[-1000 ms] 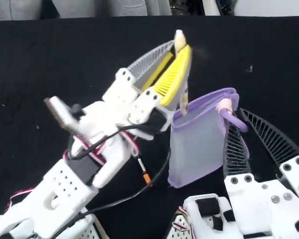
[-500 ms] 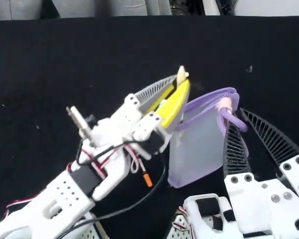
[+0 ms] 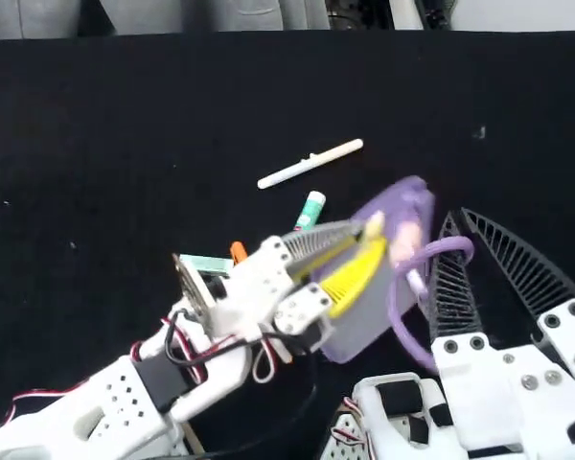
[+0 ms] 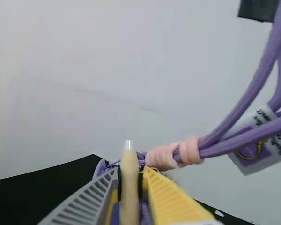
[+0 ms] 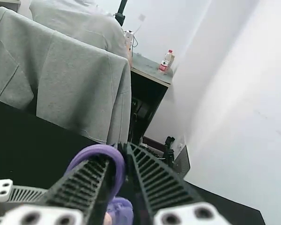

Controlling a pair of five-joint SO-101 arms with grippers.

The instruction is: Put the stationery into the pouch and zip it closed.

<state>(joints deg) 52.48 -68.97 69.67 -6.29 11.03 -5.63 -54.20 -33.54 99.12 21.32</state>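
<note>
Over the black tabletop (image 3: 125, 125), the left tool (image 3: 372, 233) clamps its grey and yellow fingers (image 4: 166, 199) on a slim cream stick (image 4: 129, 197), apparently a pen, though the high view is too smeared to be sure. The stick's pale tip pokes out past the fingertips, right at the mouth of the purple pouch (image 3: 369, 314). The pouch sits near the front of the tabletop, between the two arms, tilted with its opening facing away from the arms' bases.

The right tool (image 3: 457, 218) stands just beside the pouch. Its black ribbed fingers (image 5: 154, 178) are pinched together on the pouch's purple strap (image 5: 91, 157), which loops around one finger and passes between the two. In the left wrist view the strap's doubled cords (image 4: 234, 122) run through a pink bead (image 4: 178, 152), and a small lavender tag (image 4: 257, 150) hangs from them.

More stationery lies loose on the tabletop behind the left arm. A white pen (image 3: 311, 163) rests at a slant well apart from the pouch. A white-capped green stick (image 3: 310, 209) lies nearer, just behind the grey finger. A small orange piece (image 3: 238, 251) shows beside the arm's wrist.
</note>
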